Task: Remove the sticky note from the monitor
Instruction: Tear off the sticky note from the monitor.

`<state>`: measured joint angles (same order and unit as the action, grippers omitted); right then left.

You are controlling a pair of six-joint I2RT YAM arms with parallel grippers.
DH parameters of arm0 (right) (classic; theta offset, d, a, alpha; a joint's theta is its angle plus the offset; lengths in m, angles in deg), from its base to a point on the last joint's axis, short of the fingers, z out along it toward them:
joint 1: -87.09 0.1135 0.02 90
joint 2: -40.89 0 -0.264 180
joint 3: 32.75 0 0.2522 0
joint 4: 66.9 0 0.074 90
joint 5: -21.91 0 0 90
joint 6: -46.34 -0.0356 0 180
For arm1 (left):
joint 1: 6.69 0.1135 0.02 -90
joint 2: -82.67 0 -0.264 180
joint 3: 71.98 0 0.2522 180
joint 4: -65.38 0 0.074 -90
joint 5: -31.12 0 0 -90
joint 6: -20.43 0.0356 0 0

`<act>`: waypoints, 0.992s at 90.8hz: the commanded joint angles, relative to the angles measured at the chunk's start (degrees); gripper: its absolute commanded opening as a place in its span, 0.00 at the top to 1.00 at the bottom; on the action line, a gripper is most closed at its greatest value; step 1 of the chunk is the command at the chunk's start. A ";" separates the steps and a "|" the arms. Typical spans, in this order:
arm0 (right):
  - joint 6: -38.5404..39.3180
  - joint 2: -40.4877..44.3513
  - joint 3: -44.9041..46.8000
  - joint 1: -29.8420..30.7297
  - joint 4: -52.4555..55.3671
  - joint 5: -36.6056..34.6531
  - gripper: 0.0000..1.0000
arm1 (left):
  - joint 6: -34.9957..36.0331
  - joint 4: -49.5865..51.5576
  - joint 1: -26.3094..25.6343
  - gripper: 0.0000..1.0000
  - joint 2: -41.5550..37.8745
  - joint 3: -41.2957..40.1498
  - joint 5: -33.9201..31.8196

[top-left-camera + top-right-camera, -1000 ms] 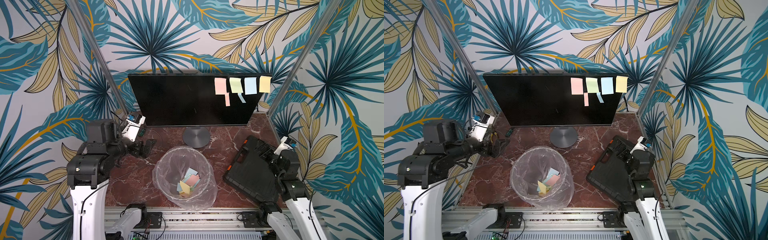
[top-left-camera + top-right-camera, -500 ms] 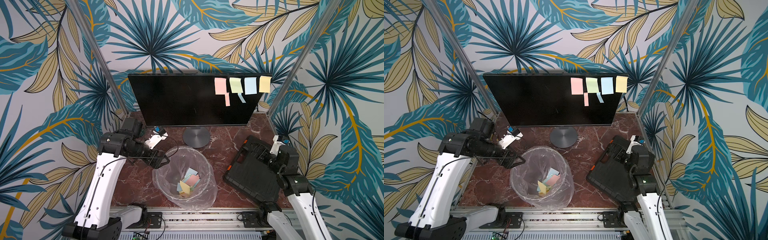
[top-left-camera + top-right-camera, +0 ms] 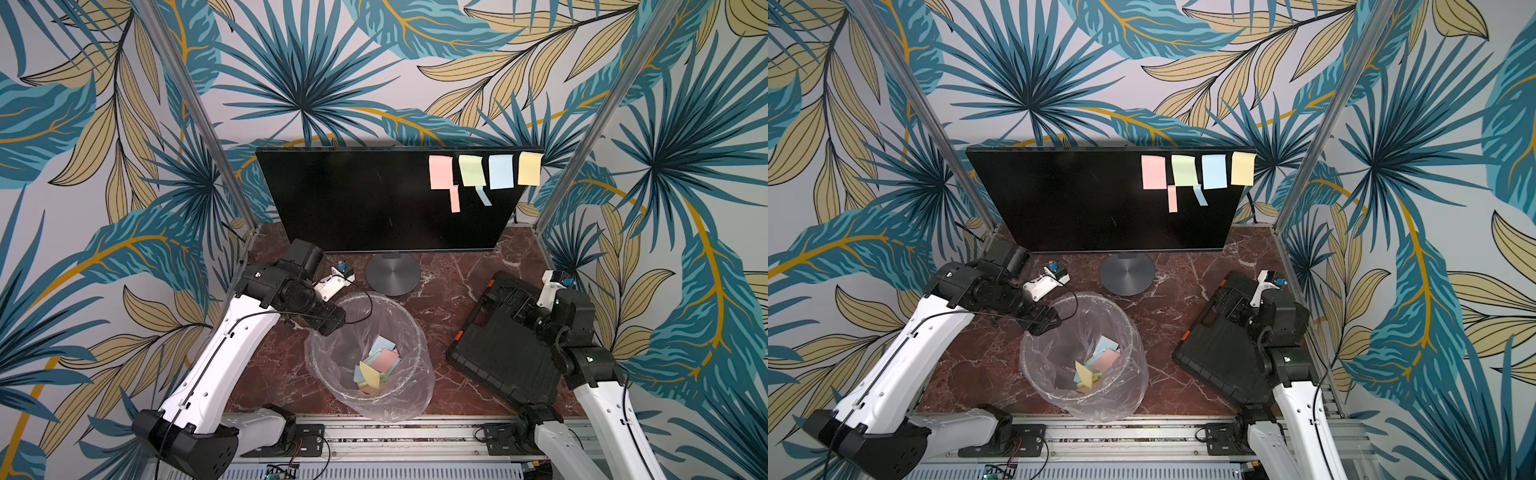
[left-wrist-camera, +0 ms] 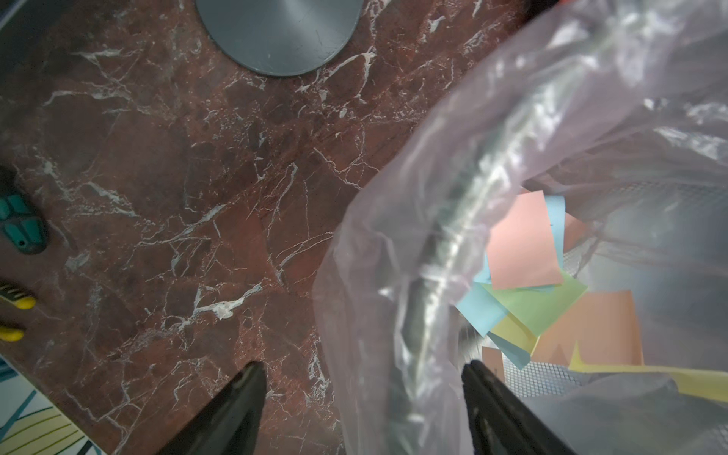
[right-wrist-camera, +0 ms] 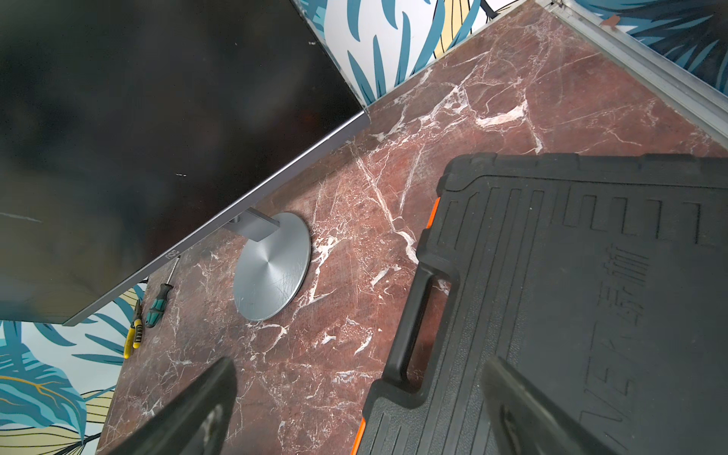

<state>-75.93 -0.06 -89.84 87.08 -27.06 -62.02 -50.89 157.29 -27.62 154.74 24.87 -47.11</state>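
Nearest: bin (image 3: 417, 388) w/ clear bag, heap of dropped notes (image 3: 379, 362) at bottom, looking same as a sec ago. Above its far-left rim: left gripper (image 4: 362, 366), swung in within the last sec from high by the left wall; fingers (image 4: 236, 409) apart, nothing pinched btwn them in wrist view, only bag edge & table (image 3: 449, 286) beneath. Right side, approx same depth: right gripper (image 5: 360, 362) above handle edge of black case (image 3: 494, 357), fingers wide apart, empty, barely shifted vs a sec ago. Farther: grey disc base (image 3: 392, 275), then monitor (image 3: 365, 199) at the back. Stuck on its top right corner: sticky notes (image 3: 500, 171), pink, green, blue, yellow in a row, plus two thin strips (image 3: 455, 199) just below; same count as a sec ago. Reading of that, prob.: a trip to the bin w/ no note seen in the fingers or falling, so nothing newly cleared & most of the job left; next reach likely back to that far-right corner. Hard to make out: any contact btwn left fingertips & bag; anything stuck on a hidden pad face; both grippers' tips in both top views, masked by wrist or lost against black case. Screwdriver (image 5: 157, 303) & pliers (image 5: 132, 335) at far-left table edge, seen only from wrist cams, cut off in the left one.
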 commanded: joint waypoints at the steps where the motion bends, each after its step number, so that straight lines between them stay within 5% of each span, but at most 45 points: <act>1: 1.50 0.30 -1.65 0.03 2.37 0.03 0.00 | -0.90 -1.99 -0.51 0.27 1.15 -0.57 -0.12; 33: 2.41 1.92 -4.41 0.01 5.97 -0.99 0.01 | -0.88 -1.26 -1.47 0.49 2.35 0.24 -0.33; 54: -0.43 0.62 -8.25 0.01 4.51 6.31 0.01 | -1.10 -1.23 -1.44 0.57 2.85 0.49 -0.30; 90: -13.86 -5.69 -19.86 0.03 -3.96 11.26 0.11 | -1.19 -1.14 -1.44 0.58 3.21 1.02 0.08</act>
<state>-84.28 -4.06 -105.88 87.08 -25.94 -52.43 -52.12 156.50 -28.89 157.70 24.90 -47.31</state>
